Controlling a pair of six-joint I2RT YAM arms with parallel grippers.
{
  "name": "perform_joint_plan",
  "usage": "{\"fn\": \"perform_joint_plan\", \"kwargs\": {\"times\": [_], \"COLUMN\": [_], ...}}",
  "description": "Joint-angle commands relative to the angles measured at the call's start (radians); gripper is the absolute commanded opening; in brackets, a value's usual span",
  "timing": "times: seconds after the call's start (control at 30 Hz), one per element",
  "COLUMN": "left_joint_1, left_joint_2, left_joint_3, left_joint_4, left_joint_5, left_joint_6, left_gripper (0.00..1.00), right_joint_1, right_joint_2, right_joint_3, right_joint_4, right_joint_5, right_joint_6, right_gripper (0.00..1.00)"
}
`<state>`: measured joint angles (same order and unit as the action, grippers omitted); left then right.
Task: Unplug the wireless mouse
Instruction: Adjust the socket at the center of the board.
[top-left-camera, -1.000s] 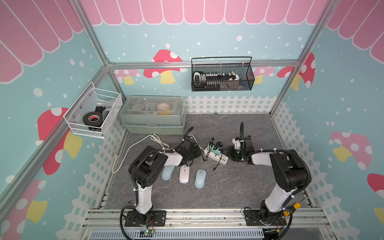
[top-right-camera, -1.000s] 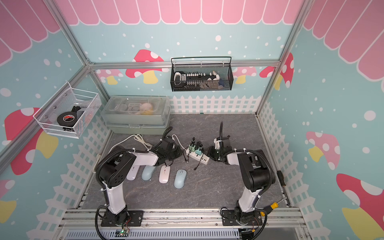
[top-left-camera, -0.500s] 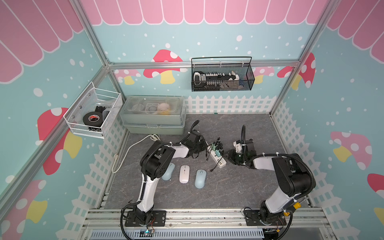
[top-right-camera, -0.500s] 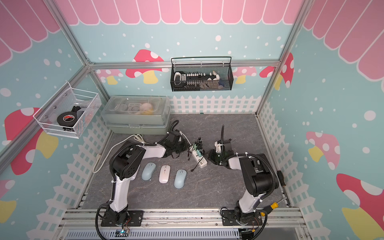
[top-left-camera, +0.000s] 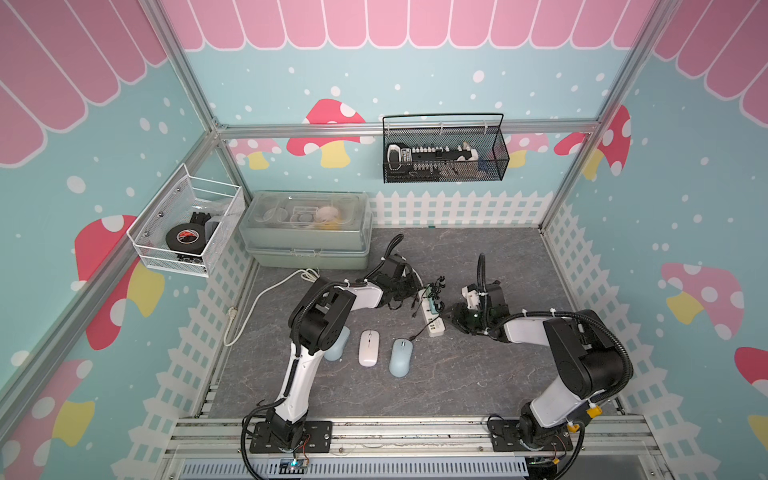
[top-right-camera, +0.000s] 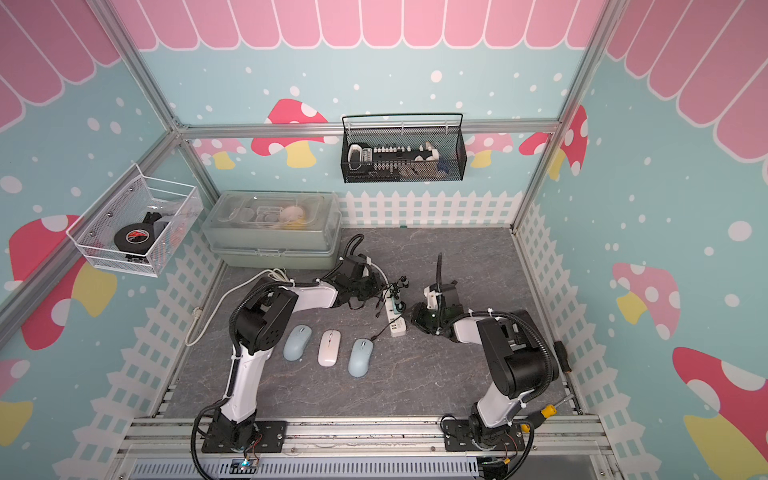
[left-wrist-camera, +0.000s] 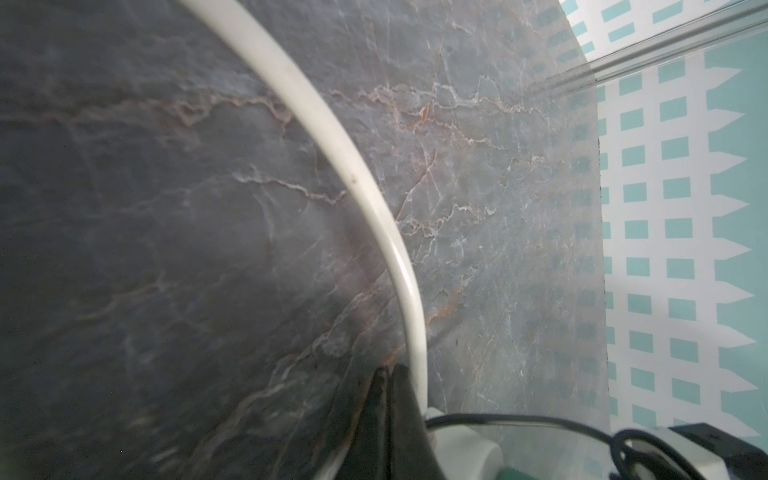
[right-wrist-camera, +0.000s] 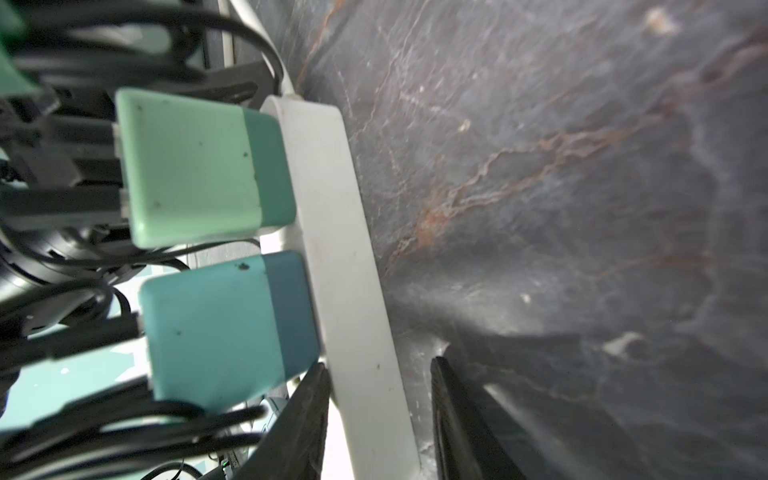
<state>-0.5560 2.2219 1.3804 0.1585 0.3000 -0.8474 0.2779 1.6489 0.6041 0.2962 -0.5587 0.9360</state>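
Three mice lie in a row in both top views: a light blue one, a white one and a light blue one beside the loose end of a black cable from the white power strip. My left gripper is shut and empty at the strip's far end, beside its white cord. My right gripper is part open at the strip's right side, not gripping it. A green charger and a teal charger stick out of the strip, amid black cables.
A lidded plastic box stands at the back left. A white wire basket with tape hangs on the left wall and a black mesh basket on the back wall. The strip's cord loops along the left fence. A screwdriver lies front right.
My left arm has moved a little back and right, staying by the strip's far end. The strip has turned to point more front to back. My right gripper shifted slightly toward the front.
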Motion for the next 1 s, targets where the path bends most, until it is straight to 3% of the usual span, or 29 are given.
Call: {"fn": "perform_joint_plan", "kwargs": {"times": [0.0,0.4,0.57,0.63,0.73,0.83,0.97], "left_joint_1": [0.005,0.013,0.014,0.013,0.013,0.013,0.013], "left_joint_2": [0.0,-0.191,-0.245,-0.256,-0.265,-0.253,-0.239], "left_joint_3": [0.03,-0.008,-0.04,-0.048,-0.062,-0.037,-0.011], "left_joint_4": [0.011,-0.092,-0.109,-0.121,-0.123,-0.17,-0.229], "left_joint_5": [0.038,-0.02,-0.018,-0.017,-0.027,-0.027,-0.035], "left_joint_6": [0.028,0.203,0.239,0.255,0.272,0.3,0.309], "left_gripper": [0.01,0.1,0.28,0.45,0.5,0.45,0.13], "right_joint_1": [0.01,0.011,0.01,0.01,0.011,0.01,0.011], "right_joint_2": [-0.008,-0.07,-0.149,-0.175,-0.21,-0.25,-0.32], "right_joint_3": [-0.021,0.017,0.037,0.041,0.043,0.047,0.058], "right_joint_4": [-0.014,-0.153,-0.27,-0.294,-0.323,-0.361,-0.434], "right_joint_5": [0.023,0.12,0.209,0.229,0.25,0.276,0.335], "right_joint_6": [0.01,-0.058,-0.112,-0.121,-0.13,-0.144,-0.179], "right_gripper": [0.41,0.47,0.47,0.47,0.47,0.47,0.48]}}
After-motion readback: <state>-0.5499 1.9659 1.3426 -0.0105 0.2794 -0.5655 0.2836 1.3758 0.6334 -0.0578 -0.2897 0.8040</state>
